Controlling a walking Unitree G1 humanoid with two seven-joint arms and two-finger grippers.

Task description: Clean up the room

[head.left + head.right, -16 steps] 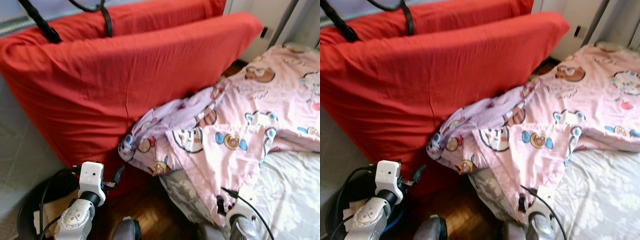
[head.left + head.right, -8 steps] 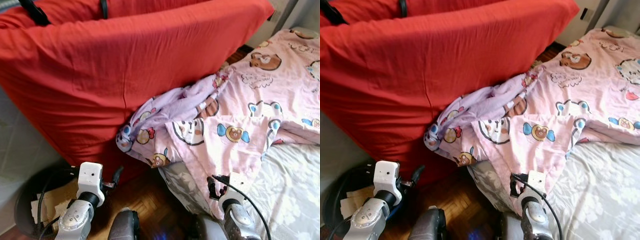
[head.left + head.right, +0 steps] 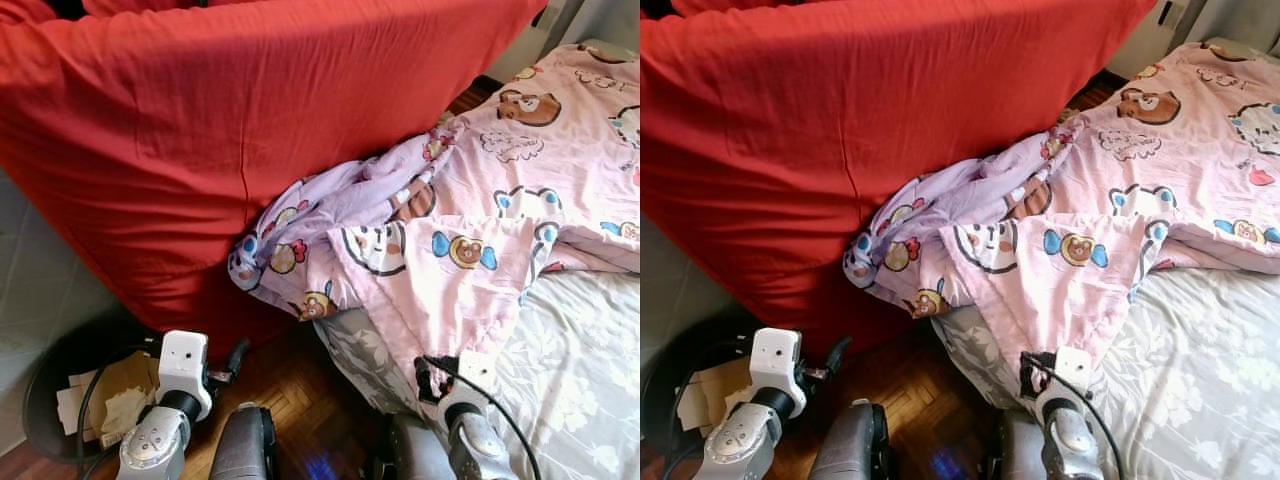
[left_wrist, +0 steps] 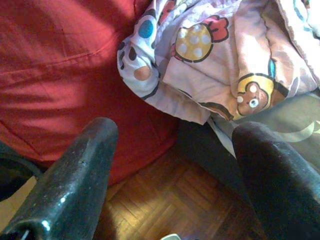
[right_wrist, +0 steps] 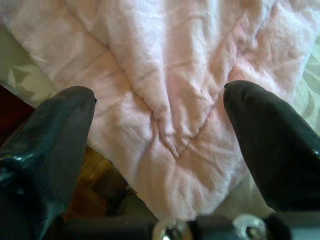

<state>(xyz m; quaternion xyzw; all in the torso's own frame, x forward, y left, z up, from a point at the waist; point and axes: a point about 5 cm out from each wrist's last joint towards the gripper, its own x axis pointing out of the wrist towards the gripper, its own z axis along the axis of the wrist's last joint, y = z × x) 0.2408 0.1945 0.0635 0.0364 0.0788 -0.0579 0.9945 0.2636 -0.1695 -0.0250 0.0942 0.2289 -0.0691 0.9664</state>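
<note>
The right hand (image 5: 160,150) is wide open at the lower right of the frame, over the pink blanket (image 3: 470,290) corner. The left hand (image 4: 170,165) is wide open too, low above the wooden floor (image 3: 300,400). Compared with half a second ago, the camera tilted lower and the left hand sank a little while the right hand turned slightly.

Pink cartoon blanket (image 3: 480,230), rumpled, seemingly overhanging bed

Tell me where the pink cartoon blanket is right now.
The pink cartoon blanket lies across the bed on the robot's right, its bunched left edge against the red mattress. One corner hangs over the bed's edge before the open right gripper.
</note>
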